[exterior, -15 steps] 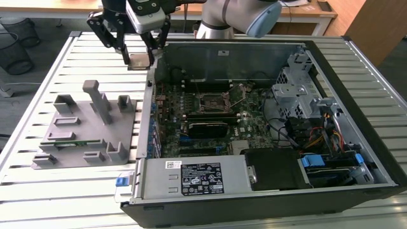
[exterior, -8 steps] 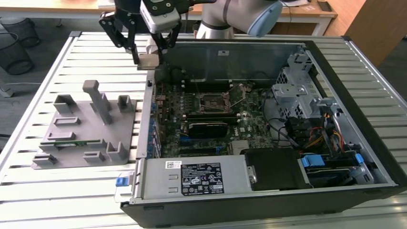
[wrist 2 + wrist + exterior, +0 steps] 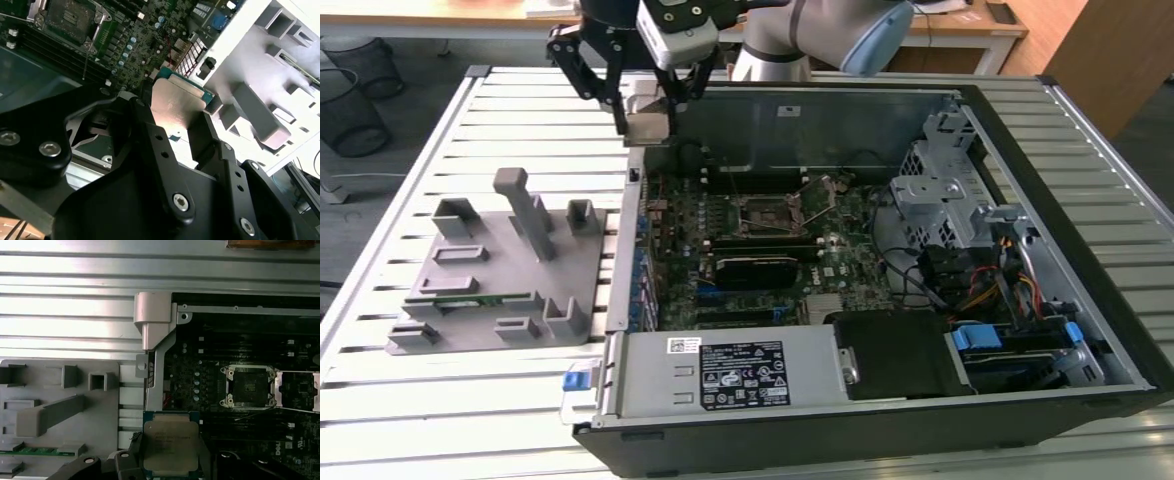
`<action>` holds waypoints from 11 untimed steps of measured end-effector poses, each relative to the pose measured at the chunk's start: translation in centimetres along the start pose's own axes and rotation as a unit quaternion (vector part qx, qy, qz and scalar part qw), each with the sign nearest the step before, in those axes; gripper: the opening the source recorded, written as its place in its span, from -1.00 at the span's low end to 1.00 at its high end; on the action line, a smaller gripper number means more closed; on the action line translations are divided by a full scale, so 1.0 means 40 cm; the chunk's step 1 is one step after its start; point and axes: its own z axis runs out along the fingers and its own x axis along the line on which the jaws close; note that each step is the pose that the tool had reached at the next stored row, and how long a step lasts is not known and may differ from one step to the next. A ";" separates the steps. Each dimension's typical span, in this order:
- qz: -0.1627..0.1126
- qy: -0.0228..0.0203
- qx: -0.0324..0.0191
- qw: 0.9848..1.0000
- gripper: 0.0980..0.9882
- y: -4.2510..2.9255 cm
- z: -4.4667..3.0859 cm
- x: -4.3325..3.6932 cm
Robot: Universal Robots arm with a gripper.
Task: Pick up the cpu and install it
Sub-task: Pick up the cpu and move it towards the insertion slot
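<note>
The black jaws are clenched on the cpu, one on each of two opposite edges, and its silver-grey metal top faces both wrist cameras. In the exterior view the cpu hangs in the air over the computer case, above the case's far corner on the exterior view's left. It touches nothing but the jaws.

Directly below it, in the first wrist view, are the case's side wall and the edge of the motherboard. Further inside the case sits the socket, bare, with its metal frame swung open beside it. The exterior view shows the socket near the middle of the case, well apart from the cpu.

Outside the case, just beside its wall on the exterior view's left, a grey fixture lies flat on the slatted metal counter. A green memory stick rests in one of the fixture's slots.

On the case's side at the exterior view's right stands a metal drive cage with coloured cables below it. Along the case's edge opposite the cpu lies the power supply. The arm reaches in from beyond the case's far wall.
</note>
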 end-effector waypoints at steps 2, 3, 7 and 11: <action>0.000 0.000 0.000 1.000 -0.03 0.000 0.000 -0.011; 0.000 0.000 0.000 1.000 -0.03 0.000 0.000 -0.016; 0.000 0.000 0.000 1.000 -0.03 0.000 -0.001 -0.037; 0.000 0.000 0.000 1.000 -0.03 0.000 -0.001 -0.056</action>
